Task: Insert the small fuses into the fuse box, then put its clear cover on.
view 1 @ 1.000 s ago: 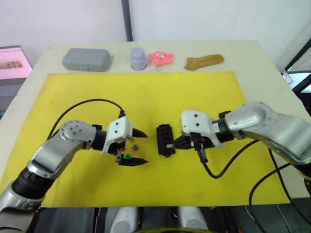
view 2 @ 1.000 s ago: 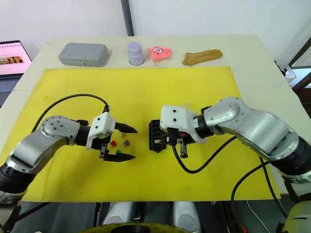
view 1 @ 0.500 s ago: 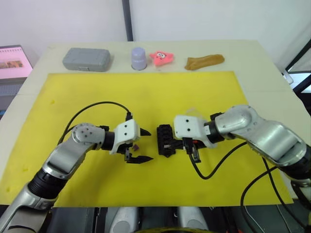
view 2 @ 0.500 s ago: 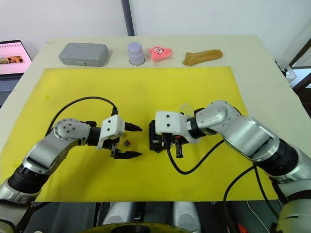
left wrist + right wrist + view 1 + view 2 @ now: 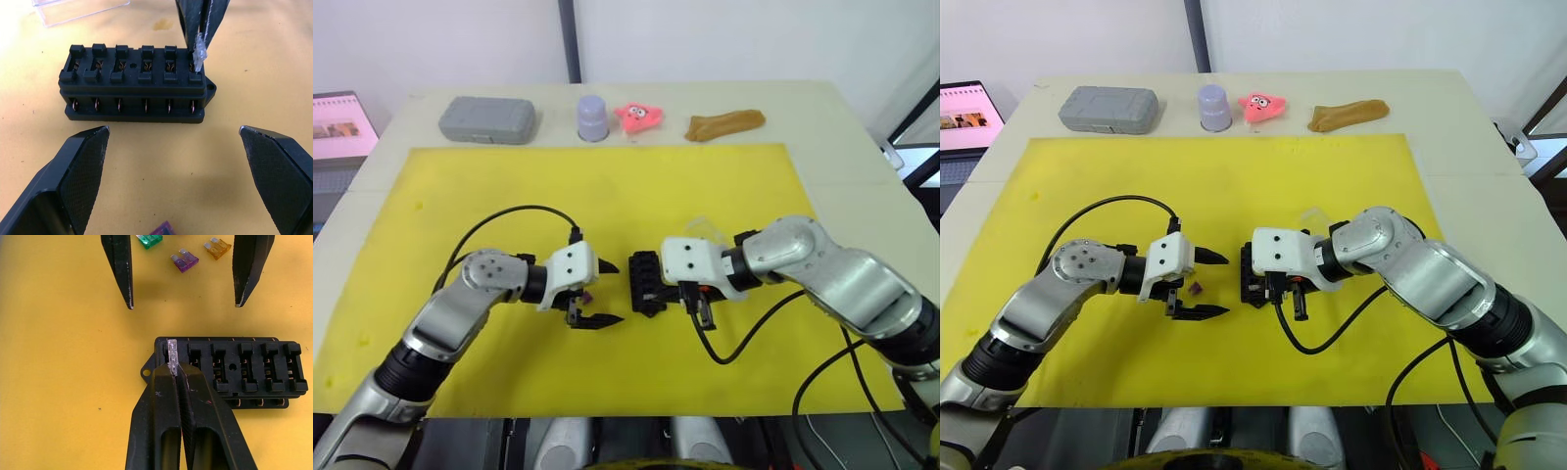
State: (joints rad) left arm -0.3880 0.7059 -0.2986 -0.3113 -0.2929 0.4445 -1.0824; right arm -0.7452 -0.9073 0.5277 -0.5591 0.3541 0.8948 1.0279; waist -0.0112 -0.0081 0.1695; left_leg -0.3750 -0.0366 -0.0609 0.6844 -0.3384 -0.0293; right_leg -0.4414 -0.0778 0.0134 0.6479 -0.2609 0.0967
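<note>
The black fuse box (image 5: 646, 282) lies on the yellow mat (image 5: 607, 186) between my two grippers. My right gripper (image 5: 175, 369) is shut on a pale grey fuse (image 5: 172, 352), whose lower end is at the end slot of the box's row (image 5: 195, 66); I cannot tell how deep it sits. My left gripper (image 5: 607, 293) stands open just left of the box, nothing between its fingers. Purple (image 5: 185, 260), green (image 5: 149, 240) and yellow-brown (image 5: 217, 247) fuses lie loose on the mat under the left gripper. The clear cover (image 5: 78, 7) rests on the mat just beyond the box.
Along the table's far edge stand a grey case (image 5: 486, 119), a lavender cup (image 5: 592, 117), a pink toy (image 5: 639, 116) and a brown lump (image 5: 724, 123). A screen (image 5: 342, 127) stands off the table at the left. Black cables loop from both wrists over the mat.
My left gripper has moved right, closer to the fuse box, and stayed open. My right gripper has shifted left with the grey fuse to the box's end slot.
</note>
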